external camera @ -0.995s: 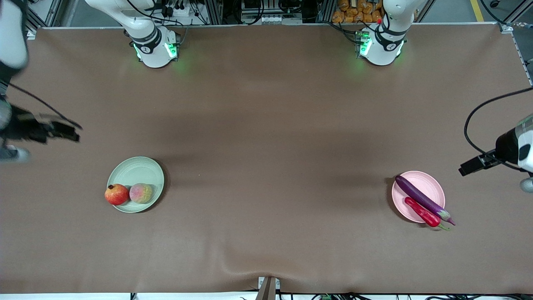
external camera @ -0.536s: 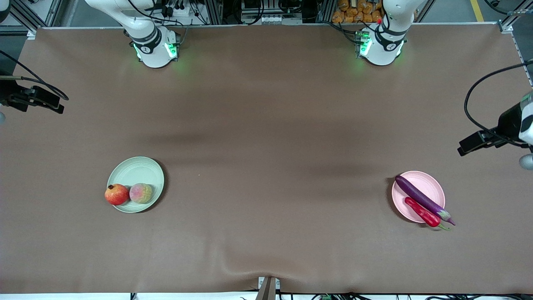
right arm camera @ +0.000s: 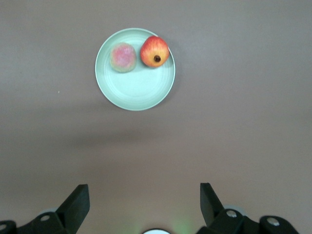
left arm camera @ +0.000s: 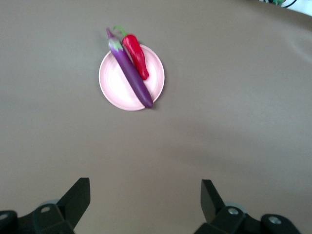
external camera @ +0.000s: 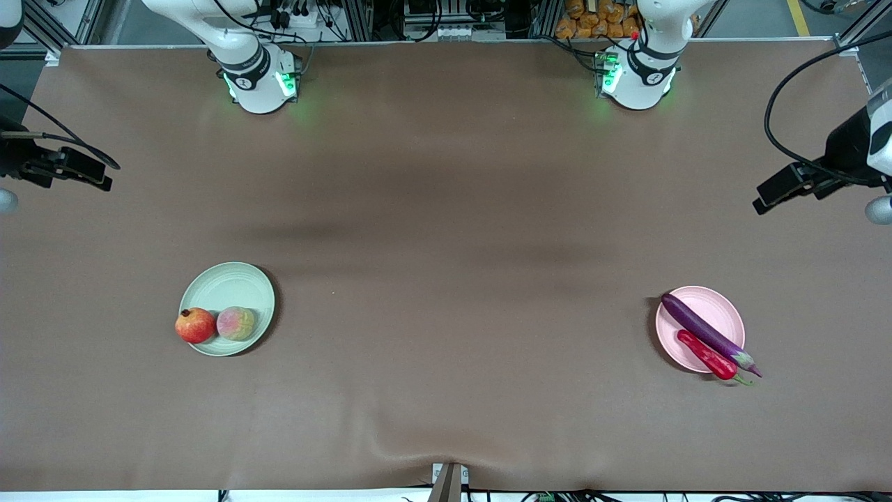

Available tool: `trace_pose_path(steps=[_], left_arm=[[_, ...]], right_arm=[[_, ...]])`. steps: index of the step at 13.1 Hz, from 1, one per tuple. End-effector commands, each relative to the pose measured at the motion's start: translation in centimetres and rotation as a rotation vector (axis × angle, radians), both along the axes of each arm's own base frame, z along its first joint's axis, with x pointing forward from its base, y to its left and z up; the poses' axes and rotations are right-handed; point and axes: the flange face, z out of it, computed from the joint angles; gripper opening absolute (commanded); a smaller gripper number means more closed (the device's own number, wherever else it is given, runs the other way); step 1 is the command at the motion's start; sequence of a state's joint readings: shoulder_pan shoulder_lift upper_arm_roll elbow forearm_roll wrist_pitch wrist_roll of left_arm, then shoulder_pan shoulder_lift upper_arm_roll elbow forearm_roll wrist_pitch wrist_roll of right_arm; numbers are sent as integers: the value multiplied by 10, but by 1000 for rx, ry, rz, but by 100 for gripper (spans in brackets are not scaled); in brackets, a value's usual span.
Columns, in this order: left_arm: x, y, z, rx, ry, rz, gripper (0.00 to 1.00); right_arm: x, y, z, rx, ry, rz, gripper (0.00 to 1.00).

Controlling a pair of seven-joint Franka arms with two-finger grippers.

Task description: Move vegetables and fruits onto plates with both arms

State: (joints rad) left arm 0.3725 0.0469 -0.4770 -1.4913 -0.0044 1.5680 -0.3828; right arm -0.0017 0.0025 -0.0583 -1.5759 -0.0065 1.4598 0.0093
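Both arms have pulled back toward the counter's ends since a second ago — left gripper (left arm camera: 145, 202) and right gripper (right arm camera: 144, 202) open, empty — while the eggplant (external camera: 705, 332) and chili (external camera: 706, 355) overhang the pink plate (external camera: 725, 309), where a nudge could roll them off.

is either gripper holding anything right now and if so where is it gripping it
Nothing is held. The left gripper and right gripper are both open and empty, up over bare table.
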Motion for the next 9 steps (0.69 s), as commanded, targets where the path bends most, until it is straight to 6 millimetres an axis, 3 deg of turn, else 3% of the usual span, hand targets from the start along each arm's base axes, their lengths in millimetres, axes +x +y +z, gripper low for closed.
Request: trace_pose_path(steps=[1, 6, 9], left_arm=[[-40, -6, -5, 16, 23, 4, 100], [-76, -10, 5, 28, 50, -6, 100], [-79, 0, 11, 46, 49, -28, 100]], right_arm=[[-12, -1, 13, 1, 27, 4, 100], [-15, 3, 18, 34, 34, 9, 100], [-19, -13, 22, 38, 26, 0, 100]])
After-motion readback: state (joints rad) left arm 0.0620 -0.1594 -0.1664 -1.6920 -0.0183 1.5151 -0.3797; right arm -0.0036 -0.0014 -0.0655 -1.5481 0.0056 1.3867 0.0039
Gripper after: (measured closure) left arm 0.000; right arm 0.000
